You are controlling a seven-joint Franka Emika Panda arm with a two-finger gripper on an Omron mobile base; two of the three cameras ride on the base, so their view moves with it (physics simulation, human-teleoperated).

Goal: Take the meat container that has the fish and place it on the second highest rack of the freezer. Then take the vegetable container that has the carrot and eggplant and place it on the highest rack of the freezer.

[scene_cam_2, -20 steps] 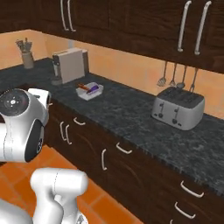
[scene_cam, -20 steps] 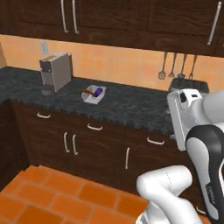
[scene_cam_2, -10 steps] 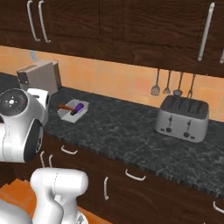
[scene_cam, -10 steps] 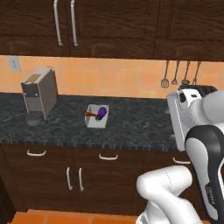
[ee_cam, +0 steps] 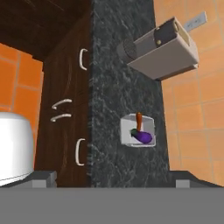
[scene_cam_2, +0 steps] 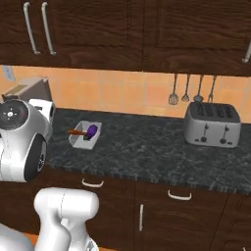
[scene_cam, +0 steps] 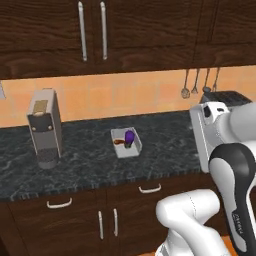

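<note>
- You have the vegetable container [scene_cam: 126, 143] sitting on the dark stone tabletop [scene_cam: 90, 165], about midway between its front edge and the orange tiled wall.
- In the left base view you see the eggplant [scene_cam: 129, 137] standing out purple in that container, with the carrot [scene_cam: 119, 142] just a thin orange strip beside it.
- The right base view gives you the same container [scene_cam_2: 84, 135] from the other side, and there the carrot [scene_cam_2: 76, 132] lies toward the left end, touching the eggplant [scene_cam_2: 91, 131].
- The hand view looks down from above: you can see the carrot [ee_cam: 139, 120] and eggplant [ee_cam: 142, 137] lying together inside the container [ee_cam: 137, 130], with the tabletop's front edge and the cabinet doors [ee_cam: 65, 109] to one side.
- The coffee machine [scene_cam: 45, 127] stands toward the left end of the tabletop, well apart from the container.
- The right base view alone gives you the toaster [scene_cam_2: 212, 124] whole, near the wall toward the right end, under hanging utensils [scene_cam_2: 191, 90].
- Your gripper stands fully released and holds nothing; its fingertips barely show at the bottom of the hand view.
</note>
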